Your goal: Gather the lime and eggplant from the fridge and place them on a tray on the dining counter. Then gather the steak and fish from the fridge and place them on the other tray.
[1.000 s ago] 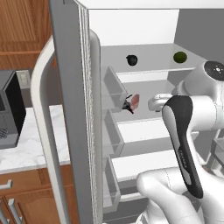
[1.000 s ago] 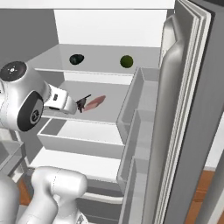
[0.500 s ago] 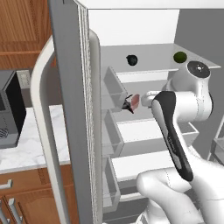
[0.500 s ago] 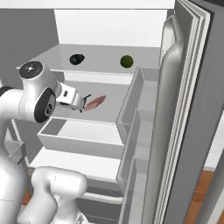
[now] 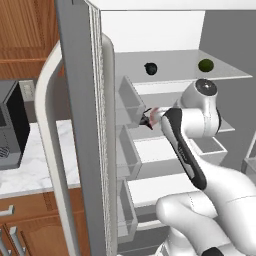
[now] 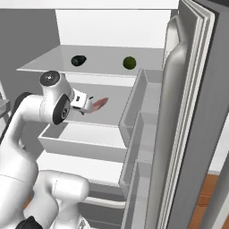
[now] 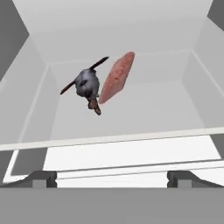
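In front of the fridge, we hold our gripper spread wide with nothing between its fingers, facing the middle shelf. On that shelf the steak lies just beside the fish, the two seeming to touch. One shelf above, the eggplant and the lime sit well apart.
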